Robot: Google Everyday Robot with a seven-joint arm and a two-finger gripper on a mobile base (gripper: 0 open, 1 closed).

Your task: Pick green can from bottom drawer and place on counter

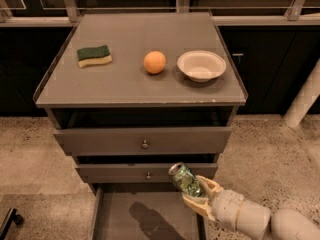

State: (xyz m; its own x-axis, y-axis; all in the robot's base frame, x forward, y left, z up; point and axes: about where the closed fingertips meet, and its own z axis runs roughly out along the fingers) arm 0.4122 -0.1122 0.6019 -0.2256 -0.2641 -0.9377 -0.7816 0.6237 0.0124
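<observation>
The green can [185,179] is tilted, its silver end up and to the left, held in the air over the right side of the bottom drawer [120,219]. My gripper [199,194] is shut on the can, with the pale arm reaching in from the lower right. The drawer is pulled out and its grey floor carries the arm's shadow. Higher up lies the counter [125,84], the cabinet's flat grey top, well above the can.
On the counter sit a green-and-yellow sponge [94,55] at left, an orange [154,62] in the middle and a white bowl [201,65] at right. Two knobbed drawers [144,143] are partly pulled out below. Speckled floor surrounds the cabinet.
</observation>
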